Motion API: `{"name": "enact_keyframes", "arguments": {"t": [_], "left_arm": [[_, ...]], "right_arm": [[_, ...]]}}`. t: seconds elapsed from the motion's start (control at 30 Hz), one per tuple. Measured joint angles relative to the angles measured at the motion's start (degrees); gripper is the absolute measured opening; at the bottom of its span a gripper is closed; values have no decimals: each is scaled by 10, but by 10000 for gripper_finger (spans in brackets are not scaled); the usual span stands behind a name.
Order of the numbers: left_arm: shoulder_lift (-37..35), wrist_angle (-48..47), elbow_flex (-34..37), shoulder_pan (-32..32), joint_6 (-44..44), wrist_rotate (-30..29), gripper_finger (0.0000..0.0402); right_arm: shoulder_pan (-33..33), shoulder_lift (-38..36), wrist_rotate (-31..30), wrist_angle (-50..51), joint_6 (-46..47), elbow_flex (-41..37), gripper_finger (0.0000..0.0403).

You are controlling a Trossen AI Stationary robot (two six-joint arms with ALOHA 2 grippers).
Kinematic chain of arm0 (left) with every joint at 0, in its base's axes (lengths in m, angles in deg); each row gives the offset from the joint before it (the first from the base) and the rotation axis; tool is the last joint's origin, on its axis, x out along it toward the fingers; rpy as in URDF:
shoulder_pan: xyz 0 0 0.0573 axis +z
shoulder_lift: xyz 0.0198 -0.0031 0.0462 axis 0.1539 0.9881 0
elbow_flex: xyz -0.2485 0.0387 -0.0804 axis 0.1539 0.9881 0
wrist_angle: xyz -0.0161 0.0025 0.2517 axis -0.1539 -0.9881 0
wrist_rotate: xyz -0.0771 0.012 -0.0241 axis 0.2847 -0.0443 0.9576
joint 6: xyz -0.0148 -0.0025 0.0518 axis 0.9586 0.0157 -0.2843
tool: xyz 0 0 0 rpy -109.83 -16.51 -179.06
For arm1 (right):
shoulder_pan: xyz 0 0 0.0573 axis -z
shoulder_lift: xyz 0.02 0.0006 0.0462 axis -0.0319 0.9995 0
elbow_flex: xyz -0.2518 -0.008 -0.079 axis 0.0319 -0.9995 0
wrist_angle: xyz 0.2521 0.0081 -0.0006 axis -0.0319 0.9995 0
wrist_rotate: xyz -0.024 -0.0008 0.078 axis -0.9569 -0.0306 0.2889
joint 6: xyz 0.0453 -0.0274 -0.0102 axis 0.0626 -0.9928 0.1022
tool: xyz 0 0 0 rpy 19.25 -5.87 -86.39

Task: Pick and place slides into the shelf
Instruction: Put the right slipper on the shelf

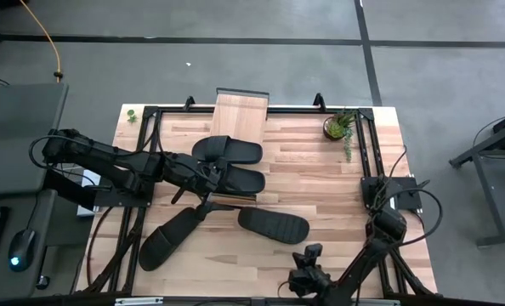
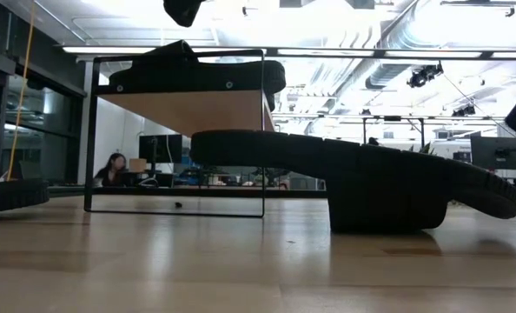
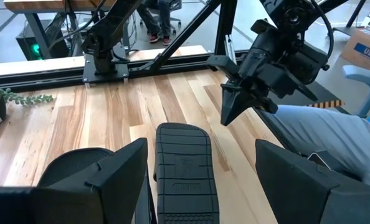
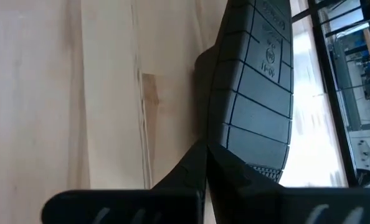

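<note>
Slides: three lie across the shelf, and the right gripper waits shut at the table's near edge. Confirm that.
Wrong count: the high view shows only two slides across the shelf; the other two lie on the tabletop. The right gripper does wait shut at the near edge.

Left arm stretched out across mid-table, left gripper (image 1: 208, 202) with fingers (image 3: 104, 180) spread wide; right arm folded back at near edge, right gripper (image 1: 306, 270) fingers pressed together.
</note>
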State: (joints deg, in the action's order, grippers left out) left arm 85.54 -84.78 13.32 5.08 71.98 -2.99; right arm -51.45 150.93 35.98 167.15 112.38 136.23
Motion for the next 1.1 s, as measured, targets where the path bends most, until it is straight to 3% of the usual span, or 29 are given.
{"name": "enact_keyframes", "arguments": {"t": [0.23,0.47,0.8,0.93,1.1], "left_arm": [[0,0,0,0,0,0,280],[0,0,0,0,0,0,280],[0,0,0,0,0,0,280],[0,0,0,0,0,0,280],[0,0,0,0,0,0,280]], "right_arm": [[6,0,5,0,-9,0,0],[20,0,62,-12,-48,0,0],[43,0,83,-13,-49,0,4],[48,0,87,-12,-68,0,38],[46,0,70,-14,-95,0,118]]}}
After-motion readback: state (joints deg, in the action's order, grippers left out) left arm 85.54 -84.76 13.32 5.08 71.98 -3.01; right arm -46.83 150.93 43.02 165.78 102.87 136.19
